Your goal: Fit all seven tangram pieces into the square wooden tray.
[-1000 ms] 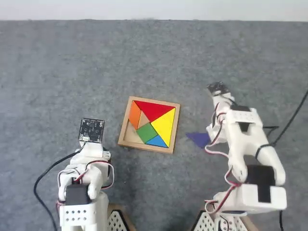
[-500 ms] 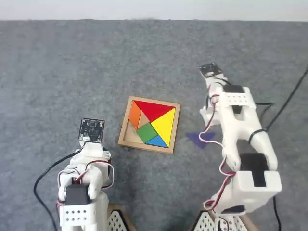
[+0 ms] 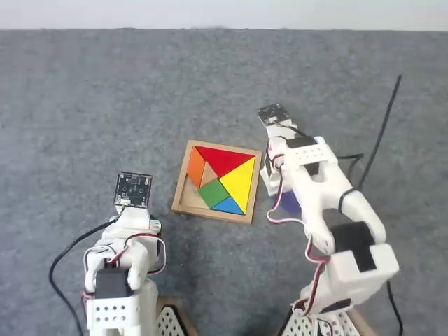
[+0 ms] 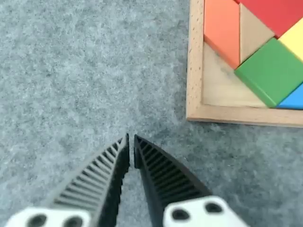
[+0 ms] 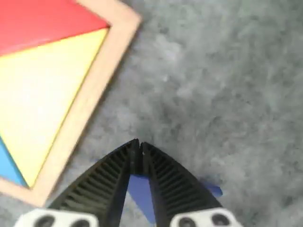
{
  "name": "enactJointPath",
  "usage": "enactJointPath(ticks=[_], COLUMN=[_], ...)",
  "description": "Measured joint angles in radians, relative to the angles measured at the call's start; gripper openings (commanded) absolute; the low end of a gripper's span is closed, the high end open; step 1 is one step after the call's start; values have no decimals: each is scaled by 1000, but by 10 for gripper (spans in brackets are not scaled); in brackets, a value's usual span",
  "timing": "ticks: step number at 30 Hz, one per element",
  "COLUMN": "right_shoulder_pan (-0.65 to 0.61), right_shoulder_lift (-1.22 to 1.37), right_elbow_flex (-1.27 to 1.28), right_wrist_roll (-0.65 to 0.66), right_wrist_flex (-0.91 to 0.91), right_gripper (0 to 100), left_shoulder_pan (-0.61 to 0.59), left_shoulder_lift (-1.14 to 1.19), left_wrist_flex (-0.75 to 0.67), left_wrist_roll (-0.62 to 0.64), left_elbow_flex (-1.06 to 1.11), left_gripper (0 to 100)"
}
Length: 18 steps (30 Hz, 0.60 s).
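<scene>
**As one gap shows in the tray, the last piece lies under the right gripper**

Since six pieces sit in the square wooden tray (image 3: 210, 212), only its near-left corner (image 4: 218, 85) shows bare wood, a triangular gap.

- Seated: orange piece (image 4: 221, 28), tan triangle (image 4: 253, 33), red triangle (image 3: 222, 159), yellow triangle (image 3: 239, 183), green square (image 4: 272, 71), blue triangle (image 3: 228, 205).
- Purple piece (image 5: 138, 189) lies flat on the grey mat (image 3: 105, 91), just right of the tray, mostly hidden under the right arm.
- Right gripper (image 5: 138, 142) hangs directly over it, fingers pressed together, nothing held.
- Left gripper (image 4: 131, 138) rests low over the mat, just near-left of the tray's open corner. Fingers nearly together, nothing between them.

Step in hand, as I judge it, is picking up the purple piece.

- The fingers must spread before they go down. As they stand they would only press on its top.
- The piece is thin and flat, so the tips should straddle two edges and reach the mat.
- It then needs lifting over the raised rim, carrying across the seated pieces, and turning to match the gap.

In the way:

- The tray rim is close beside the pick point.
- The left gripper is parked near the target corner and may crowd the placement.
- A black cable (image 3: 385, 119) trails off to the far right, well apart from the piece.
</scene>
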Motion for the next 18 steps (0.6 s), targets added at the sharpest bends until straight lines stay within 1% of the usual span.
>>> enactJointPath(ticks=[5,8,14,18], right_shoulder_pan=[0,-21,-92,-91], right_shoulder_lift=[5,-2,-183,-315], right_elbow_flex=[-3,46,236,364], right_wrist_roll=[-3,12,31,78], right_wrist_flex=[0,-8,-9,-2], right_gripper=[8,8,8,8], left_shoulder_pan=[0,0,0,0], left_shoulder_lift=[0,0,0,0], left_wrist_flex=[0,0,0,0], left_wrist_roll=[0,0,0,0], left_elbow_flex=[0,0,0,0], left_gripper=[21,21,21,21])
